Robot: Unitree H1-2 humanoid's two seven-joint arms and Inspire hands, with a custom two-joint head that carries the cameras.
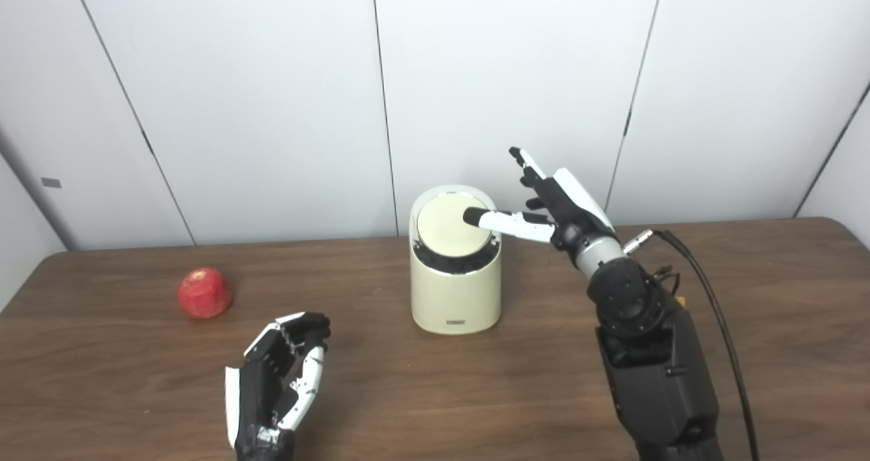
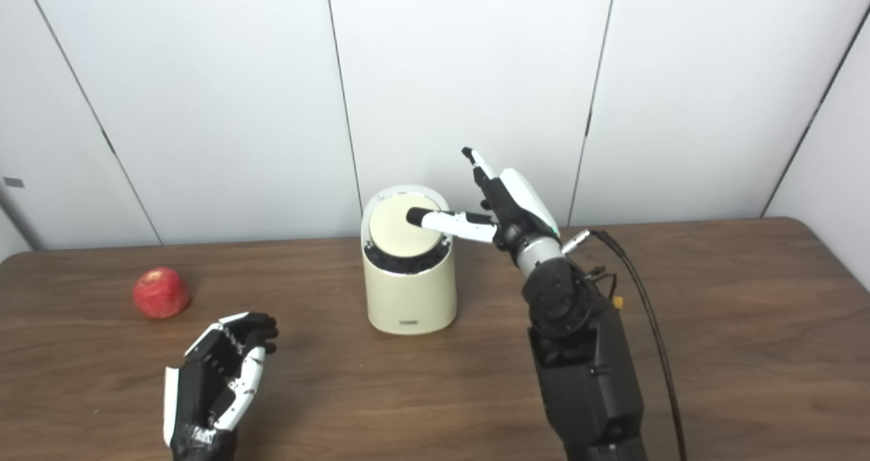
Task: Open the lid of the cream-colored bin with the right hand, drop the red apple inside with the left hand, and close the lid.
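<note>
The cream-colored bin [image 1: 455, 291] stands at the table's middle. Its round lid [image 1: 448, 228] is tilted, its near edge dipped so a dark gap shows at the front. My right hand [image 1: 544, 206] is beside the bin's right, open, with its thumb [image 1: 503, 222] held above the lid's right part and its fingers pointing level toward the back left. The red apple [image 1: 204, 292] lies on the table at the left. My left hand [image 1: 282, 372] is shut and empty, low over the table, to the right of and nearer than the apple.
The brown wooden table [image 1: 136, 379] ends at a white panelled wall [image 1: 272, 107] behind the bin. A black cable [image 1: 714, 311] runs along my right forearm. Nothing else stands on the table.
</note>
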